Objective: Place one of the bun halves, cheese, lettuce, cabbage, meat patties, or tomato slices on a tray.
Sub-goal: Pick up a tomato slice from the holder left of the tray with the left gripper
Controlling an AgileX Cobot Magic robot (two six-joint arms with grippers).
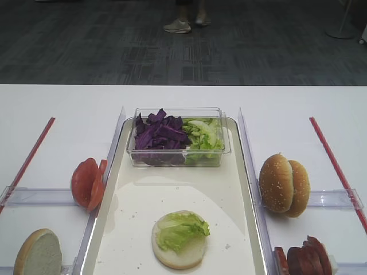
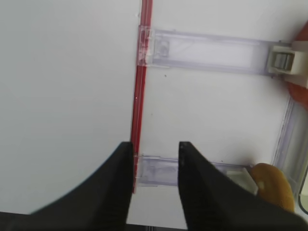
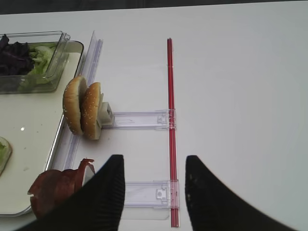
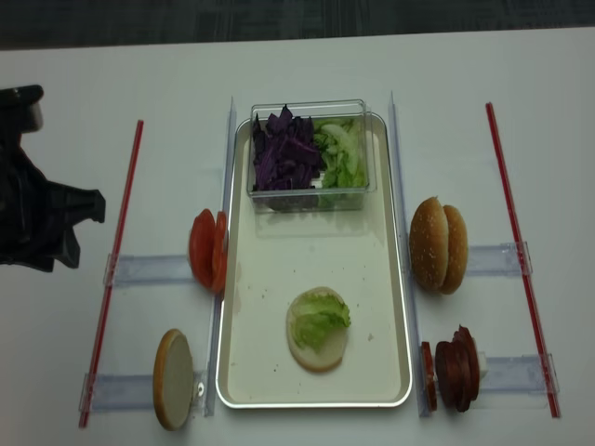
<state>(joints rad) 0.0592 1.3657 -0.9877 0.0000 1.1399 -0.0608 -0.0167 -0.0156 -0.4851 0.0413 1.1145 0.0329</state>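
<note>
On the tray (image 4: pixel 237 372) sits a bun base (image 4: pixel 317 342) topped with lettuce (image 4: pixel 319 317); tomato slices (image 4: pixel 208 249) stand just left of it. Both grippers, left (image 2: pixel 155 179) and right (image 3: pixel 154 190), hang with jaws apart, holding nothing.

Looks like a robot test lab, not a kitchen. Plain white tabletop (image 1: pixel 63 103) with clear plastic holder rails (image 4: pixel 149 269) and red guide strips (image 4: pixel 112 269) fixed either side of the tray (image 4: pixel 316 386). Burger ingredients staged on edge in the holders: tomato slices (image 4: pixel 206 249) left of the tray, bun halves (image 4: pixel 437 244) and meat patties (image 4: pixel 456 358) right of it. Clear tub (image 1: pixel 178 137) of cabbage (image 1: pixel 156 133) and lettuce (image 1: pixel 203 134) at the tray's far end. Beyond the tray, dark office carpet tile (image 1: pixel 114 40), someone's sneakers (image 1: pixel 178 26) standing there. No stove, sink or cookware in sight.
</note>
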